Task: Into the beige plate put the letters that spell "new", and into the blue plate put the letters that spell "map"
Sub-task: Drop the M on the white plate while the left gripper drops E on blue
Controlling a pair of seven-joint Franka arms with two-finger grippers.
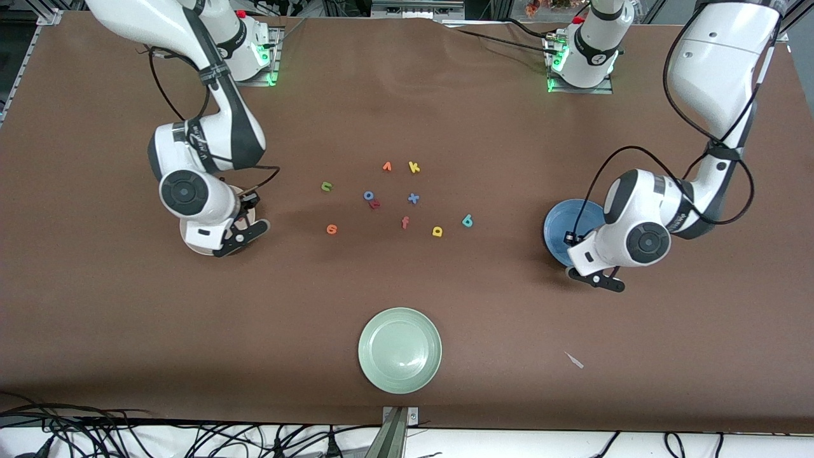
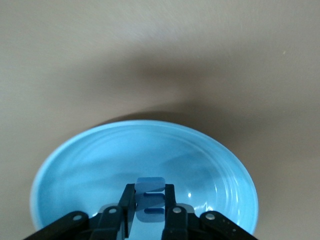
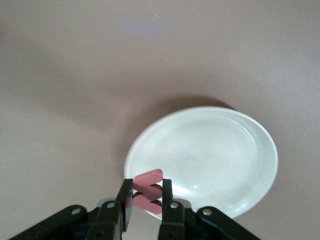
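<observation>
Brown table (image 1: pixel 407 114); loose foam letters read k (image 1: pixel 414 167), x (image 1: pixel 413 198), f (image 1: pixel 405 222).

The right gripper (image 3: pixel 147 196) is hanging over the rim of the beige plate (image 3: pixel 215 150), its jaws pinching the salmon-pink w (image 3: pixel 148 196) upright above the brown table (image 3: pixel 75 100).

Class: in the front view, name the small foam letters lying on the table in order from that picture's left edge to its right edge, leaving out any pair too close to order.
green n → orange e → orange v shape → orange-red f → yellow a → teal p
</observation>
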